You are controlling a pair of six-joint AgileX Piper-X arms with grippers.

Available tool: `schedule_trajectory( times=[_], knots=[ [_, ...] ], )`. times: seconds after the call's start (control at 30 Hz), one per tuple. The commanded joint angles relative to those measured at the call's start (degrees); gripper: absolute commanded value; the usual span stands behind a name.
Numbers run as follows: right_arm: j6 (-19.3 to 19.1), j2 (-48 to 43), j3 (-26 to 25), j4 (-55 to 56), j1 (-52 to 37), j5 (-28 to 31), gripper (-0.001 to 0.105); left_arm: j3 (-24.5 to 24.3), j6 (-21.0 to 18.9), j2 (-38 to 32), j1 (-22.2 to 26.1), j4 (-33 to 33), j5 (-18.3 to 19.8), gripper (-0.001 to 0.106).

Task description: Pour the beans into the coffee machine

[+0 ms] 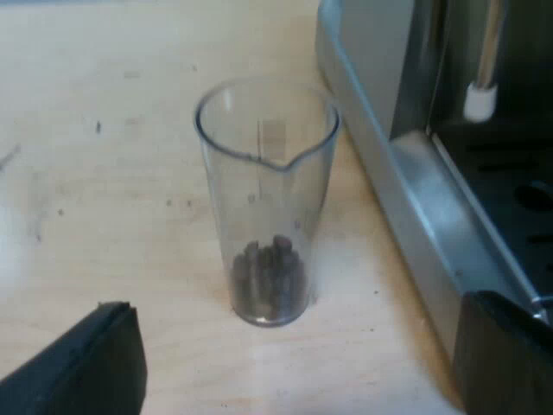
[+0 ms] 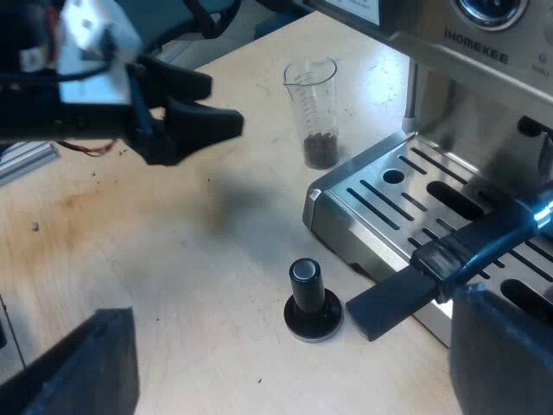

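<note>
Clear glass [image 1: 266, 199] with some beans [image 1: 268, 278] stands upright on the wooden table [image 1: 104, 173], just beside the coffee machine [image 1: 406, 207]. My left gripper [image 1: 302, 303] is wide open near it, holding nothing. My right gripper [image 2: 298, 304], also wide open and empty, hangs above the tamper [image 2: 313, 298].

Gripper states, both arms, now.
Left gripper: open, holding nothing; the measuring glass stands ahead of it, not gripped.
Right gripper: open, holding nothing.
</note>
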Motion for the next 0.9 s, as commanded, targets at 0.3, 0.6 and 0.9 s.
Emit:
schedule_trajectory(
  times=[0.3,0.6,0.9],
  knots=[
    [-0.23,-0.07,-0.37,-0.7,0.15,-0.43,0.079,-0.25,0.2,17.07,-0.27,-23.71,0.27,0.083],
    [-0.23,-0.07,-0.37,-0.7,0.15,-0.43,0.079,-0.54,0.2,30.62,-0.27,-37.49,0.18,0.083],
    [-0.23,-0.07,-0.37,-0.7,0.15,-0.31,0.079,-3.98,0.01,37.61,-0.27,-43.01,0.18,0.083]
  ],
)
